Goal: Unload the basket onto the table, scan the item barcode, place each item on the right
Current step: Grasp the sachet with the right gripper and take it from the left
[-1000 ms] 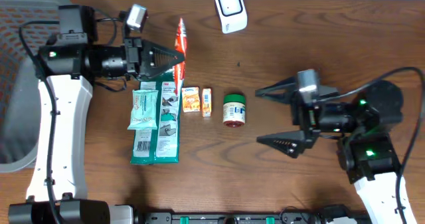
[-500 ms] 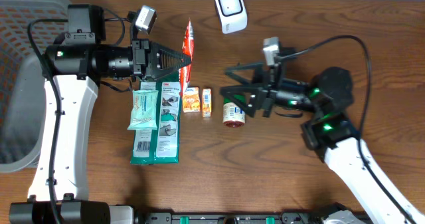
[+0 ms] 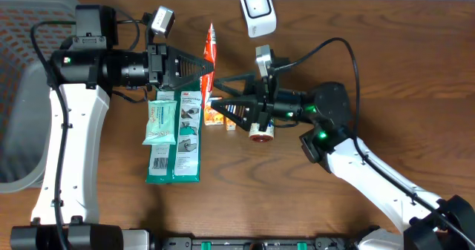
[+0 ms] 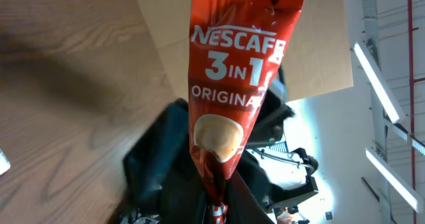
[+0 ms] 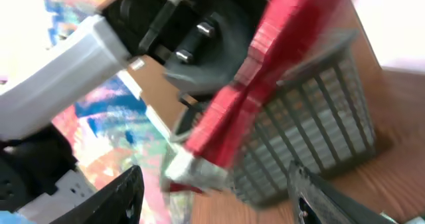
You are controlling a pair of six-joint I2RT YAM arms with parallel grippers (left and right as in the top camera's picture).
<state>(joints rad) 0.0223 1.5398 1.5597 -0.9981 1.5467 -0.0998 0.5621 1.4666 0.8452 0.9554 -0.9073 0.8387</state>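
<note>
**Sachet handover being staged for scan**

The Nescafé sachet (image 4: pixel 232 84) is being clamped by its middle in the left gripper (image 3: pixel 202 67), jaws closed on it. It is being held off the table (image 3: pixel 371 57) so its faces are exposed. The right gripper (image 3: pixel 217 93) is being poised with jaws apart, one either side of the sachet, nothing gripped, probably for a regrip toward the scanner (image 3: pixel 257 10). Barcode can't be seen.

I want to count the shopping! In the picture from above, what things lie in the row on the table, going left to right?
pale wipes pack → green pack → orange box → smaller orange box → small jar
</note>
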